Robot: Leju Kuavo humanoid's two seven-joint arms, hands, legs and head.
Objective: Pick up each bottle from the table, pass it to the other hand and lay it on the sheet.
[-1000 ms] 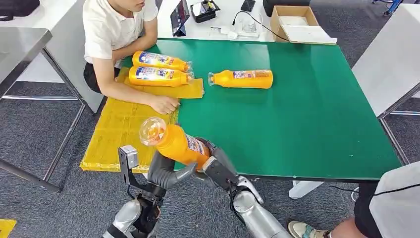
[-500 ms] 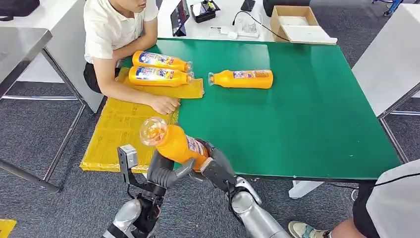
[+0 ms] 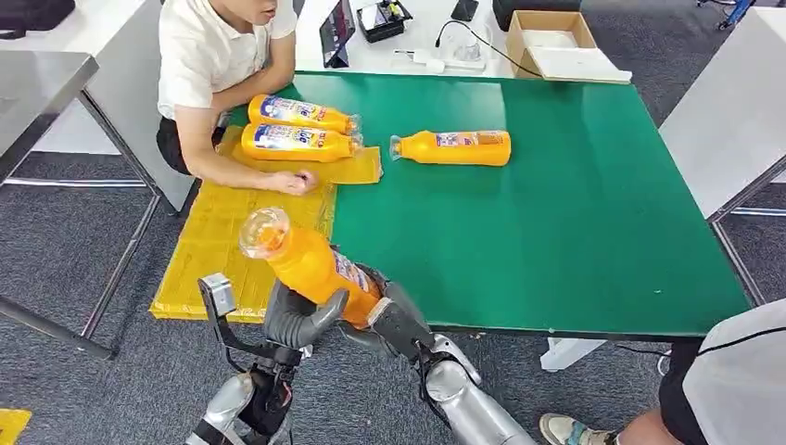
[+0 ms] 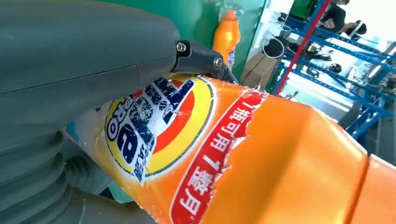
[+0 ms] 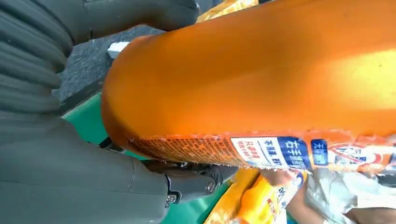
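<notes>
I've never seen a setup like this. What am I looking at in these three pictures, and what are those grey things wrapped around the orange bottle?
The grey things are a humanoid robot's two hands. The wide picture is taken from the robot's head, looking down at a green table. Its left hand and right hand both grip one orange bottle, apparently while passing it across. The two close-ups come from cameras at each wrist, so the bottle looks huge and turned there.

On the table, two bottles lie on a yellow sheet, and another bottle lies on the bare green. A seated person rests a hand on the sheet.
</notes>
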